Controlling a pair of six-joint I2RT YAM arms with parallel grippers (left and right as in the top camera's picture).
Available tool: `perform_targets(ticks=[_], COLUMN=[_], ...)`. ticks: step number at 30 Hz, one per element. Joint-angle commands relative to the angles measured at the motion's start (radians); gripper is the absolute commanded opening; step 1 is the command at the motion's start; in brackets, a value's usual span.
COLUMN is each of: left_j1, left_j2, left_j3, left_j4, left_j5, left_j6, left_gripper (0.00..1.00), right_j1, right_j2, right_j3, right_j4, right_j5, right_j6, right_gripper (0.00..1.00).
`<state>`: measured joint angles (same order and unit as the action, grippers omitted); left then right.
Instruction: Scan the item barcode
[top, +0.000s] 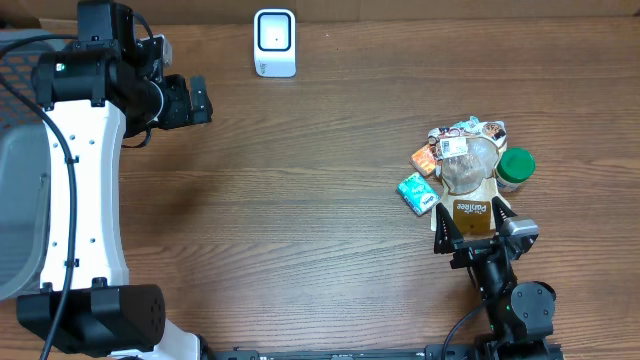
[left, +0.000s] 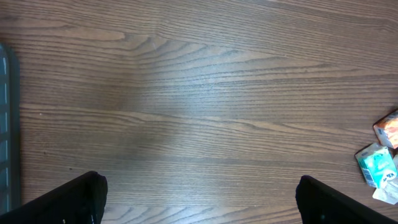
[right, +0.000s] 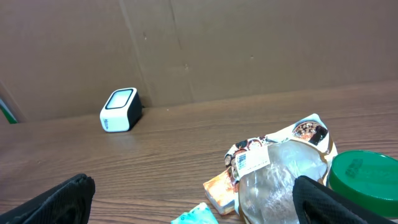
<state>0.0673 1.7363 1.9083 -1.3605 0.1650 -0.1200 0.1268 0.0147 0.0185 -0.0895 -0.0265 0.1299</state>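
On the left little can go wrong. Your left gripper (top: 203, 101) is released and holds nothing, well apart from everything, and the only risk is swinging it right into the scanner (top: 274, 42) and turning the scanner's window away.

The trouble is on the right. The items lie in one tight heap, touching and overlapping: orange packet (top: 424, 160), teal packet (top: 416, 193), brown-labelled clear pouch (top: 468, 168) and green-lidded jar (top: 516, 167). If you close there carelessly, you will likely pinch two things at once or drag a neighbour along. The pouch looks soft and crinkly, so a grip may fold the film over the code. The white label (right: 252, 160) on the clear pouch faces up, but I cannot read whether it is the barcode. If you grasp across it, the scanner will see fingers instead. The scanner is also far across the table (top: 320, 230), so a weak pinch could let the item slip on the way.

For pose, your left arm reaches along the far-left side, its jaws pointing nearly straight down. Your right arm is folded low at the near edge. Your right gripper (top: 472, 222) is spread wide over the pouch's brown label and pointing away from you. It appears to clamp nothing.
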Motion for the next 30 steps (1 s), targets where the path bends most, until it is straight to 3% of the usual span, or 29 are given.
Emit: perform_targets(ticks=[1, 10, 23, 30], left_j1=[-0.005, -0.024, -0.113, -0.113], left_j2=[-0.009, -0.036, -0.25, -0.362], left_j3=[0.018, 0.018, 0.016, -0.091], left_j4=[0.004, 0.004, 0.004, 0.11], left_j5=[0.009, 0.008, -0.047, -0.049], left_j6=[0.008, 0.008, 0.013, 0.016], left_gripper=[1.0, 1.0, 1.0, 1.0], right_j1=[-0.005, -0.005, -0.005, -0.005], right_j2=[-0.012, -0.012, -0.012, -0.012], right_j3=[-0.01, -0.01, -0.01, -0.01], right_j4=[0.008, 0.008, 0.008, 0.008], right_j5=[-0.005, -0.005, -0.005, -0.005], right_j6=[0.0, 0.0, 0.0, 0.0], right_gripper=[1.0, 1.0, 1.0, 1.0])
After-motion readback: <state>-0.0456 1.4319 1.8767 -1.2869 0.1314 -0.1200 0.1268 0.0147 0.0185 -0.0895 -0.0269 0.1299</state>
